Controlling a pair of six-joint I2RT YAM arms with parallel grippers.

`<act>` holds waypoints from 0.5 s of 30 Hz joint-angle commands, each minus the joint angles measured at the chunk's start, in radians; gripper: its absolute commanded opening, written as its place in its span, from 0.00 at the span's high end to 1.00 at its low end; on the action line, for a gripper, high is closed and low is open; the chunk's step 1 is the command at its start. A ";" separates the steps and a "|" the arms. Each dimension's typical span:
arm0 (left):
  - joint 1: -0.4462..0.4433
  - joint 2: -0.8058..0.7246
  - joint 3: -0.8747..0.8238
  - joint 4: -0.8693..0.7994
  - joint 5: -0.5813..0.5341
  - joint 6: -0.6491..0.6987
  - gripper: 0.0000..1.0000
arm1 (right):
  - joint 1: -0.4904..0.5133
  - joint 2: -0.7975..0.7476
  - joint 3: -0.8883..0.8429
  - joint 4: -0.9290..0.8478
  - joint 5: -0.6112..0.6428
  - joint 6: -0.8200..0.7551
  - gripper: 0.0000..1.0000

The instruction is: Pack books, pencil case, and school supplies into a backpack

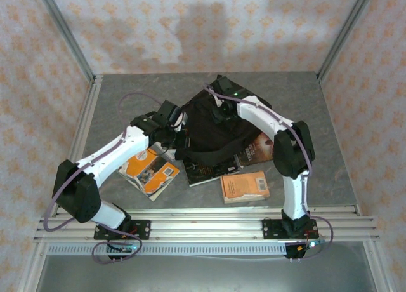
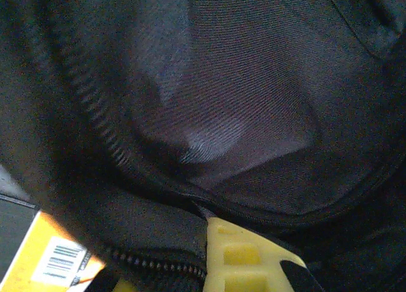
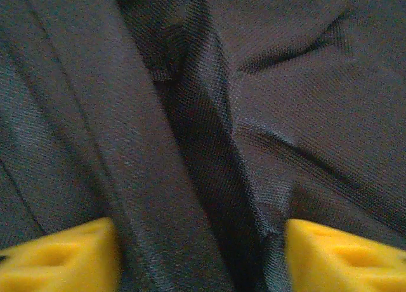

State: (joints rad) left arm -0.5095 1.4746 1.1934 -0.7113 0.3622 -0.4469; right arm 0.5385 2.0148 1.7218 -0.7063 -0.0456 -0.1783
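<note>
Black soft fabric backpack: centre of the grey table, slumped, its near edge lapping over the books. It is the one item in hand.

Left gripper: clenched tight at the bag's left edge. On the left wrist view my yellow finger sits right at the zip-lined lip with dark lining beyond it, so I judge I am pinching that lip to hold the mouth open.

Right gripper: released, yellow fingertips well apart, straddling a ridge of black cloth on top of the bag. Nothing is clamped.

Books, five, all outside the bag:
- orange-and-white picture paperback, just beside my left forearm;
- pale book, under my left gripper;
- black-covered paperback, partly under the bag's near edge;
- dark brown paperback with pale title, by my right arm;
- small plain orange book, nearest my bases.

Step in hand, as I judge it: opening the bag. Packing has not begun.

Next move calls for my right jaws to close on the opposite lip and draw it away from the left, until the mouth gapes wide enough for a book.
</note>
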 commanded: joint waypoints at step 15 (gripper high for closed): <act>0.011 0.138 0.348 0.019 0.029 -0.053 1.00 | -0.254 -0.338 -0.146 0.104 -0.137 0.109 1.00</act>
State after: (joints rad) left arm -0.5037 1.5791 1.4773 -0.6926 0.3882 -0.4816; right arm 0.3626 1.7512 1.5883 -0.6270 -0.1020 -0.1215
